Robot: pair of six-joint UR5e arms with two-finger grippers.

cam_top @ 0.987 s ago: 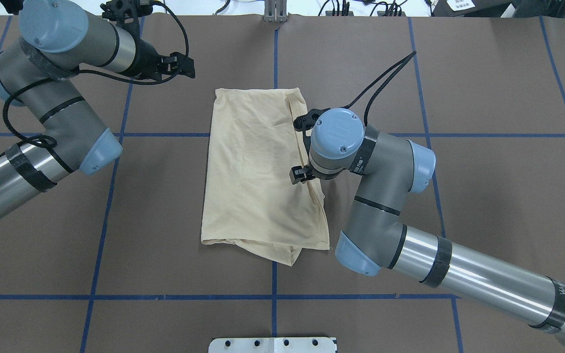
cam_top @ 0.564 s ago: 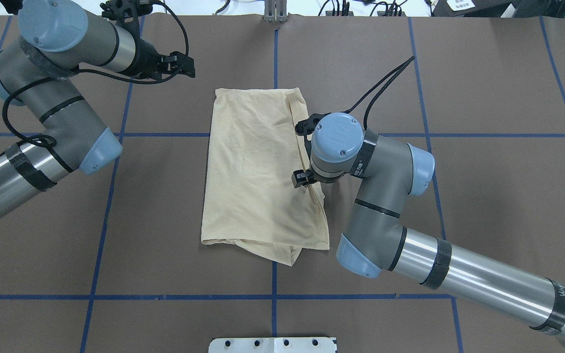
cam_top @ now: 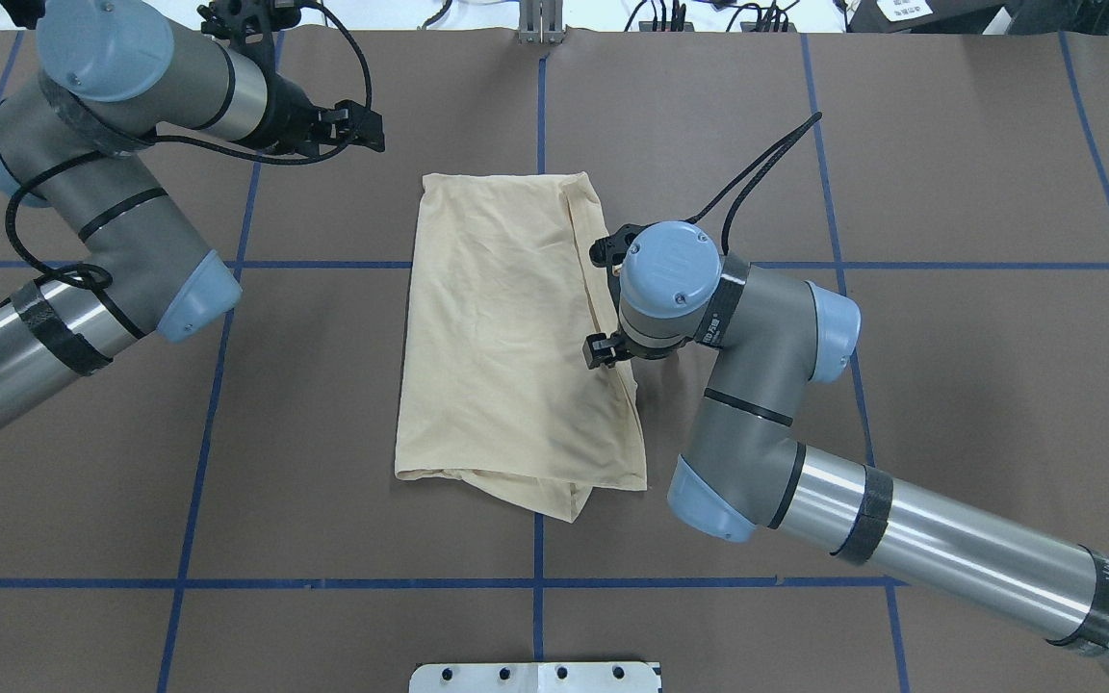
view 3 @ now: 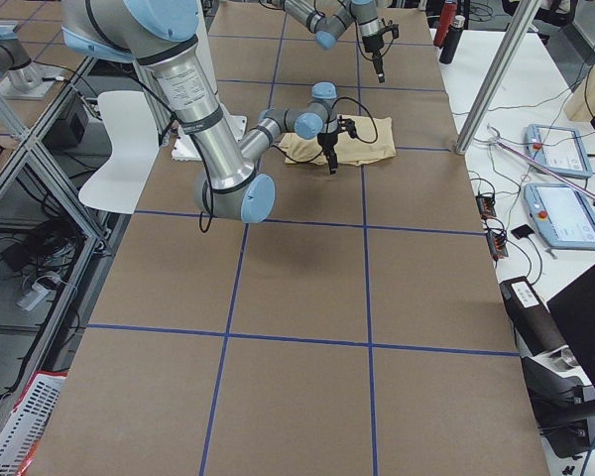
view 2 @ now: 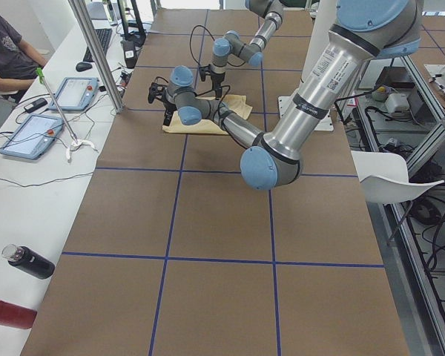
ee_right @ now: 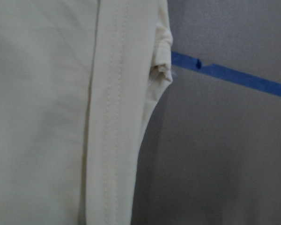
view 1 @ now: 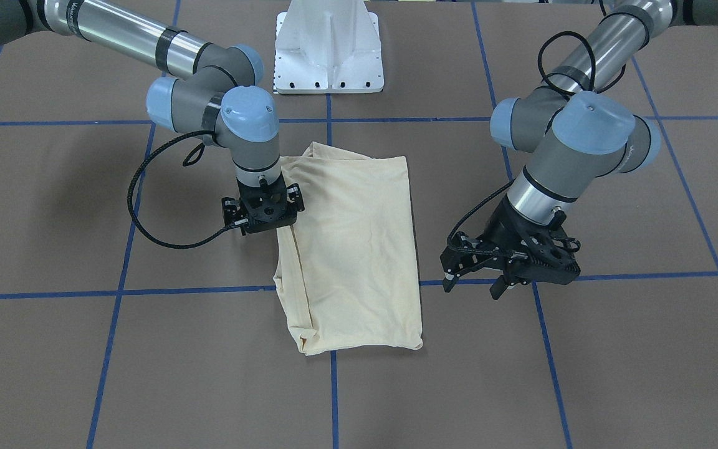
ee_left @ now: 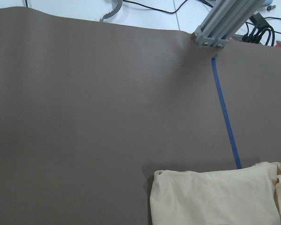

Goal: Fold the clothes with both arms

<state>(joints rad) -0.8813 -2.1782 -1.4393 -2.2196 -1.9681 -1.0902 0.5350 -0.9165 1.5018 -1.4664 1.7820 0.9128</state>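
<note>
The clothes (cam_top: pixel 506 337) are one pale cream-yellow shirt, lying folded into a tall rectangle in the middle of the brown table (cam_top: pixel 949 404); its print is hidden. My right gripper (view 1: pixel 262 218) points straight down over the shirt's (view 1: pixel 359 249) right long edge, and its jaws look open. The right wrist view shows the stitched hem of the shirt (ee_right: pixel 47 117) from very close, with no fingers in it. My left gripper (cam_top: pixel 376 132) hovers open beyond the shirt's far left corner, holding nothing. The left wrist view looks down on that corner of the shirt (ee_left: pixel 215 197).
Blue tape lines (cam_top: pixel 537 106) mark a grid on the table. The white pedestal base (view 1: pixel 328 50) stands at the robot's side. An aluminium post (ee_left: pixel 225 23) rises at the far edge. A seated person (view 2: pixel 7 52), tablets and bottles (view 2: pixel 26 263) are beside the table.
The right arm's wrist and gripper have slid a little to the right and nearer the robot along the shirt's right edge. The shirt and the left arm have not moved.
</note>
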